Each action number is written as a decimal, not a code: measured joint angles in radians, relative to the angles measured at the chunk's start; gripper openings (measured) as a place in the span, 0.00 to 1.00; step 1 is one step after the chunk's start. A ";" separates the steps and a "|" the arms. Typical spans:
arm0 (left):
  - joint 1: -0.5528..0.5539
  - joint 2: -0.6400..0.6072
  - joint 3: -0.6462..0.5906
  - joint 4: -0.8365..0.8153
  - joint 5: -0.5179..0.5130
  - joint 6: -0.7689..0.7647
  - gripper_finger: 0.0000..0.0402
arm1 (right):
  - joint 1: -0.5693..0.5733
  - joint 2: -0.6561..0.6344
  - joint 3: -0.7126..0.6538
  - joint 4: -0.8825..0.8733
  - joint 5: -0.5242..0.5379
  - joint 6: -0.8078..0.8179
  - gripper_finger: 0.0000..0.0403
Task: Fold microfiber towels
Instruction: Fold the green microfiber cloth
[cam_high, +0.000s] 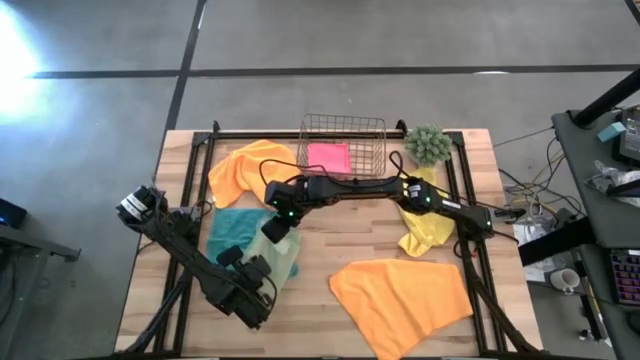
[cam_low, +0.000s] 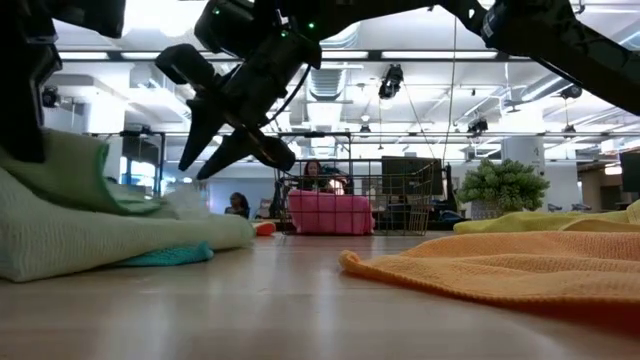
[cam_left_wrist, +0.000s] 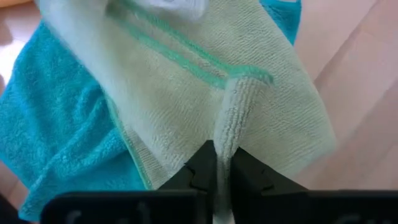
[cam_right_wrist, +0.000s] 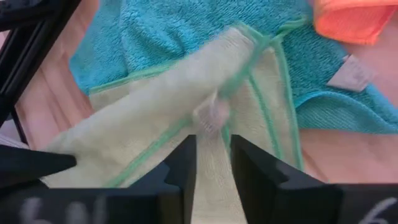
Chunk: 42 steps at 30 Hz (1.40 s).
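Note:
The sage green towel (cam_high: 280, 248) lies partly over the teal towel (cam_high: 232, 232) at the table's left middle. My left gripper (cam_high: 258, 280) is at the sage towel's near edge and is shut on it (cam_left_wrist: 224, 171). My right gripper (cam_high: 280, 218) reaches in from the right. It hangs open just above the sage towel's far part (cam_right_wrist: 212, 168), touching nothing that shows (cam_low: 235, 160). One orange towel (cam_high: 245, 168) lies at the far left, and another orange towel (cam_high: 400, 292) at the near right. A yellow towel (cam_high: 428, 228) lies at the right, and a pink towel (cam_high: 328, 157) in the basket. My left gripper pinches a raised ridge of the sage towel (cam_left_wrist: 231, 118) between its two fingers, at the towel's near edge. The ridge looks like a fold of more than one layer. In the low view the held part (cam_low: 60, 150) rises above the rest, which lies on the teal towel and the table.
The copper wire basket (cam_high: 372, 128) stands at the far middle, with a small green plant (cam_high: 428, 145) to its right. Bare wood (cam_high: 340, 235) shows between the towels at the table's middle. People sit in the room beyond the table (cam_low: 318, 175).

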 joint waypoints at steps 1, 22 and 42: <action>0.000 0.000 0.000 -0.001 0.000 0.000 0.07 | 0.000 0.000 0.000 0.000 0.000 -0.001 0.26; -0.009 -0.009 -0.001 -0.160 0.216 -0.085 0.49 | -0.001 -0.119 -0.001 -0.125 -0.008 -0.362 0.40; -0.066 -0.209 0.021 -0.205 0.184 -0.243 0.47 | 0.062 -0.131 -0.002 -0.157 -0.008 -0.539 0.40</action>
